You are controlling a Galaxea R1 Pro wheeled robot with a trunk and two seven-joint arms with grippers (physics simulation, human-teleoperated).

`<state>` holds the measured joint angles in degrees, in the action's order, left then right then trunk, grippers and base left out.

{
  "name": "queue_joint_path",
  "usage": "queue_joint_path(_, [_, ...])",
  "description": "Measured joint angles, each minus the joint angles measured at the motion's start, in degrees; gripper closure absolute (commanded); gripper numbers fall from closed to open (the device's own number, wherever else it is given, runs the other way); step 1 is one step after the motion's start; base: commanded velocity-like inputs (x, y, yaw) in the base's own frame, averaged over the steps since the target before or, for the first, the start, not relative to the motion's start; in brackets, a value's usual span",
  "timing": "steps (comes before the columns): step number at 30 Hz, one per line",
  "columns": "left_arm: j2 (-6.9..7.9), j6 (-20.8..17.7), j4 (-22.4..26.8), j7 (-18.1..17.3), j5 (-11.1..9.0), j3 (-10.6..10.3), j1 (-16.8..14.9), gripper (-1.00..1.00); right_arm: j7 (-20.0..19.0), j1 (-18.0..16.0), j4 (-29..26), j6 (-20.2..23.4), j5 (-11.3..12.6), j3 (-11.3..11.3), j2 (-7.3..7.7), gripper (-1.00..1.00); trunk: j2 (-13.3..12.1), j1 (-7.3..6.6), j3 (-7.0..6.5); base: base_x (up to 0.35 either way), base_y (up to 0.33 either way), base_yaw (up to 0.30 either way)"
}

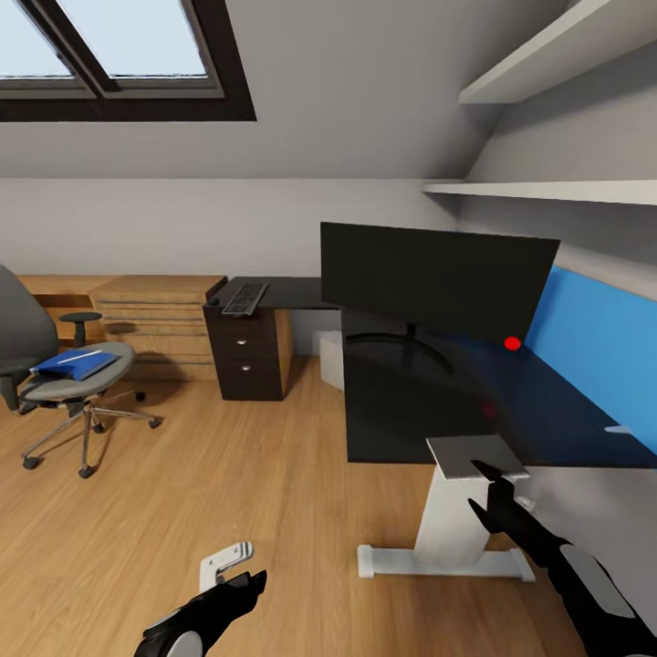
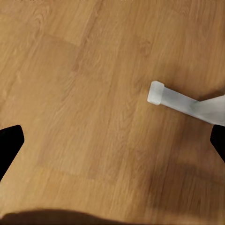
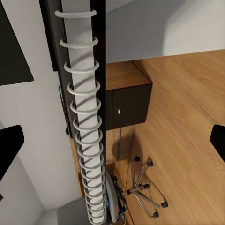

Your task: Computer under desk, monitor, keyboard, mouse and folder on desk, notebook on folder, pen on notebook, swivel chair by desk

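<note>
- Well left of the desk: the chair, carrying the blue folder on its seat, with a thin white streak on top, probably the pen.
- Low over the floor in front of the desk: left gripper, jaws spread and holding nothing, near the desk's white foot.
- On the desk's far wing: the keyboard. Under the desk, a pale box, likely the computer.
- On the desk, toward its blue back panel: the monitor.
- At the desk's near edge: the notebook, spiral spine facing the right wrist camera, right gripper just at its edge, jaws wide apart and not clamped on it.
- Judged best: park the notebook flat and fully on the top, clear of the edge, then bring the folder over first, since it belongs underneath.
- Under the desk's far wing: a dark drawer unit, drawers closed, contents hidden.
</note>
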<state>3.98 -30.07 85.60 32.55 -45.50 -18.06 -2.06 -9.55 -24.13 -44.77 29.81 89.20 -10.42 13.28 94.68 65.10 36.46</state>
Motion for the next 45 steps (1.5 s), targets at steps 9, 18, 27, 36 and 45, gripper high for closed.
queue_joint_path(9, [0.01, 0.00, -0.03, 0.00, -0.04, 0.00, 0.00, -1.00, 0.02, 0.00, 0.00, 0.00, 0.00, 0.01, -0.05, -1.00, 0.00, 0.00, 0.00, 0.007, 0.003, 0.000])
queue_joint_path(18, [0.01, 0.01, -0.05, 0.00, 0.00, -0.01, 0.00, -1.00, 0.04, 0.00, -0.07, 0.00, 0.00, 0.10, -0.08, -1.00, 0.00, 0.00, 0.00, 0.039, 0.030, 0.000])
queue_joint_path(27, [-0.01, 0.01, -0.07, 0.00, 0.00, -0.64, 0.00, -1.00, 0.04, 0.00, -0.08, 0.00, -0.07, 0.16, -0.03, -1.00, -0.80, -0.43, -0.36, 0.004, 0.003, 0.000])
queue_joint_path(36, [0.00, 0.02, -0.07, 0.02, -0.05, -1.16, 0.00, -1.00, 0.05, 0.00, -0.09, 0.00, -0.09, 0.19, -0.08, -1.00, -2.41, -1.31, -1.08, 0.000, 0.000, 0.000])
queue_joint_path(45, [0.01, 0.01, -0.07, 0.03, -0.08, -1.23, 0.00, -1.00, 0.06, 0.00, -0.14, 0.06, -0.11, 0.19, 0.00, 1.00, -2.41, -1.31, -1.08, 0.000, 0.000, 0.000])
